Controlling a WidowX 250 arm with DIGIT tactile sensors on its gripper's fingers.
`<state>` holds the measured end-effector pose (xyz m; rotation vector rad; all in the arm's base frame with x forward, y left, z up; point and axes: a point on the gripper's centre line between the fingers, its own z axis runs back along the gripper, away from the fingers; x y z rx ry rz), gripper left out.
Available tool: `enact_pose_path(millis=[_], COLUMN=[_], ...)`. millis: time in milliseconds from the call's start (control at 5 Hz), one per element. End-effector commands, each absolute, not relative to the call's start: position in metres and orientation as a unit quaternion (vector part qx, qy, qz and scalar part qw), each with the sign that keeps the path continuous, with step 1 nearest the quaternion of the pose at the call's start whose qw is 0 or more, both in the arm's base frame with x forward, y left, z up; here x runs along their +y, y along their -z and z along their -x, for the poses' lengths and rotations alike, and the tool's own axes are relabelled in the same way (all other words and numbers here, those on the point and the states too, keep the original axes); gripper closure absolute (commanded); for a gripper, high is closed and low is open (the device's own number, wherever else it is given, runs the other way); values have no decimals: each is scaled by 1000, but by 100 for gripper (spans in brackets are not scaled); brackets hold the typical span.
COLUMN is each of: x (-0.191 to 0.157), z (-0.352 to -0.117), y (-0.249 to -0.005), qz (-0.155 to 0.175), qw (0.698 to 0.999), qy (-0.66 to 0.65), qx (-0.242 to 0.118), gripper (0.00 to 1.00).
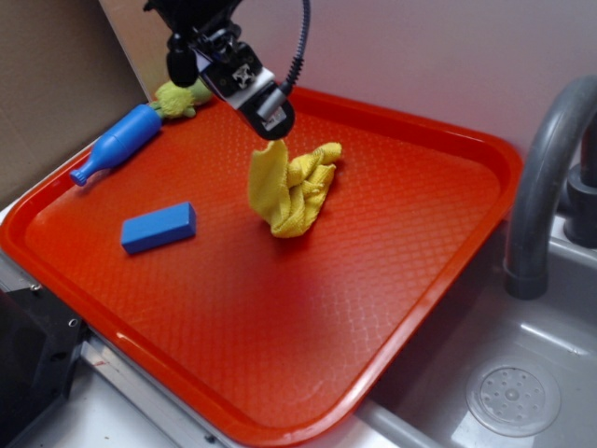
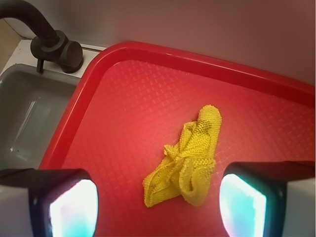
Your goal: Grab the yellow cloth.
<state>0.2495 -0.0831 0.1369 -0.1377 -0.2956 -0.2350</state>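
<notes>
I am holding the gripper (image 2: 158, 202) wide open and empty above the cloth (image 1: 291, 187), which is lying crumpled near the middle of the tray (image 1: 438, 140). In the wrist view the cloth's (image 2: 190, 158) long axis is running diagonally between the fingers (image 2: 74, 207), so I judge a straight descent is needed to close on it.

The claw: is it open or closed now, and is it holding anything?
Claw: open and holding nothing; in the wrist view the yellow cloth lies on the red tray between its two fingers, ungripped.
</notes>
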Motion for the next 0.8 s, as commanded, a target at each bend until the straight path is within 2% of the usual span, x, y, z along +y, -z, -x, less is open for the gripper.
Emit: enact_pose_path(millis=[0, 200, 400, 600], x=[-73, -70, -64, -55], z=[-264, -267, -270, -262], y=[-49, -32, -60, -110], qz=[11, -8, 2, 23], qw=[986, 990, 989, 985], qy=[128, 105, 89, 35], qx=[-102, -90, -119, -165], gripper=[6, 100, 100, 100])
